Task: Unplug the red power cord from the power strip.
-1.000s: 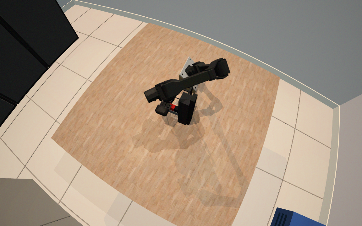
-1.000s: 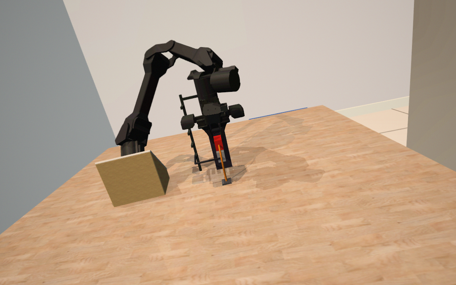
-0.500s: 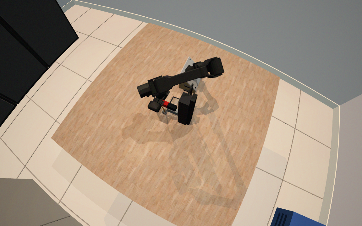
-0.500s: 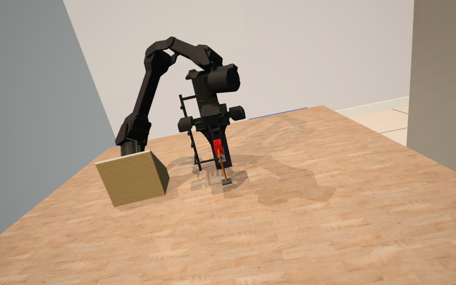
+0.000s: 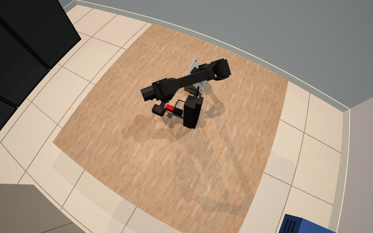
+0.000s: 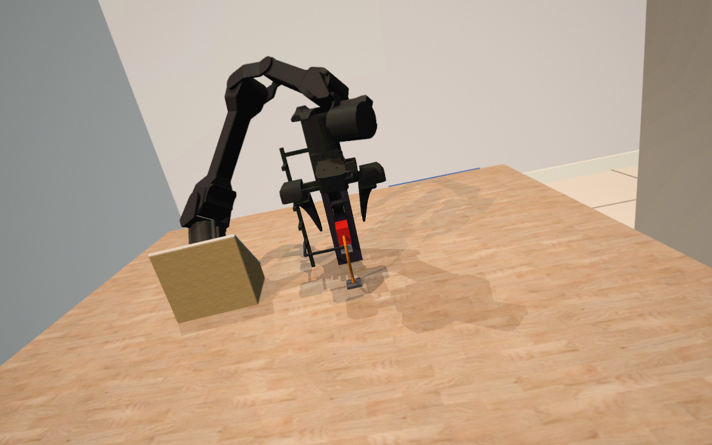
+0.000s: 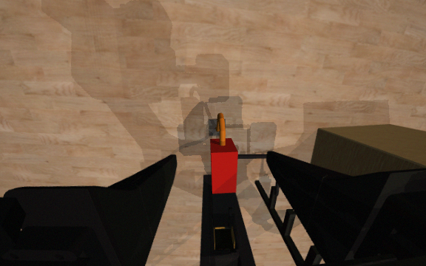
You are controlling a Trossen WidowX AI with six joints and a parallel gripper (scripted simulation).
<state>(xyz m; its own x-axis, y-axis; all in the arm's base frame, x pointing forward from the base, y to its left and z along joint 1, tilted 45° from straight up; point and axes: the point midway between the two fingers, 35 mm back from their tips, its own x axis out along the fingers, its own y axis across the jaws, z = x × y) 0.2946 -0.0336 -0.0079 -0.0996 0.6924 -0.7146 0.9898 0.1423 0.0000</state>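
The red plug sits at the lower end of the dark upright power strip, and is pulled out of its socket. Its orange cord bends down to a small grey block on the wooden surface. My gripper is open, with one finger on each side of the plug and a gap on both sides in the wrist view. In the top view the arm hides most of the fingers. An open socket shows above the plug on the strip.
A thin black frame stands beside the strip, close to one finger. The wooden base block of the arm is on that same side. A blue box stands on the tiled floor at the lower right in the top view.
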